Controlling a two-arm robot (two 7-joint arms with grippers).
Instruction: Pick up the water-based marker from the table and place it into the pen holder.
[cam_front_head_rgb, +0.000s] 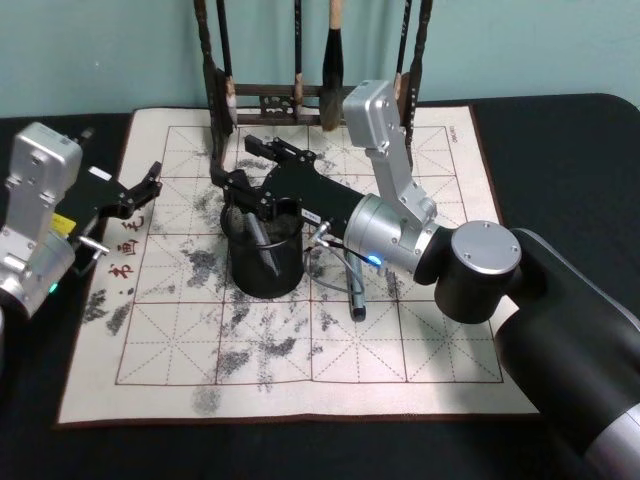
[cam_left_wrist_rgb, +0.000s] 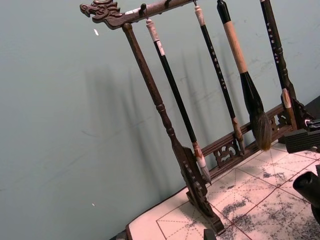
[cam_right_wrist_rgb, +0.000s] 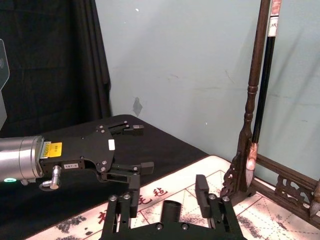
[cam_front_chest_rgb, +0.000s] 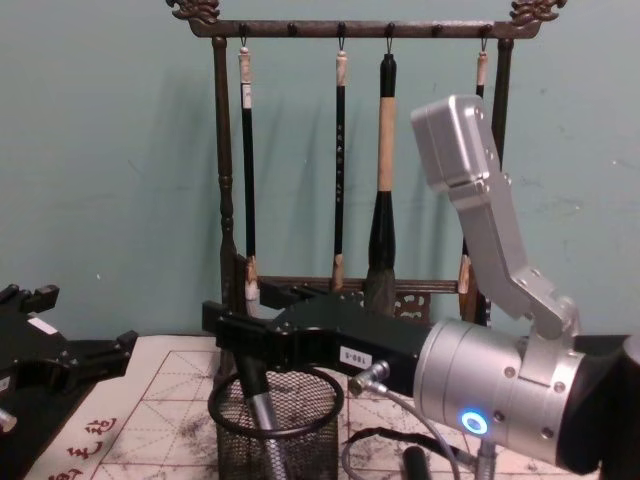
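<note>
The black table (cam_front_head_rgb: 560, 130) fills the head view, its matte top carrying a white mat (cam_front_head_rgb: 400, 345) ruled with a red grid and smudged with grey ink. At the top centre stands a dark carved wooden rack (cam_front_chest_rgb: 222, 150), with round posts and slim brushes (cam_front_chest_rgb: 341, 160) hanging from its top bar. The right arm, with silver metal housings and a glossy black shell, reaches in from the lower right toward the middle.

Near the centre of the mat sits the holder (cam_front_head_rgb: 285, 275), a short round cup of black wire mesh with a solid rim. The right tool (cam_front_head_rgb: 240, 165), flat black plates with blocky fingers, hovers just above it, its fingers spread wide and gripping nothing. The left tool (cam_front_head_rgb: 150, 188) rests at the left edge of the mat, likewise spread and empty.

The marker (cam_front_chest_rgb: 262, 425), a slim grey barrel with a dark cap, stands tilted inside the holder, its cap end rising between the right tool's parted fingers (cam_right_wrist_rgb: 201, 192) without touching them.
</note>
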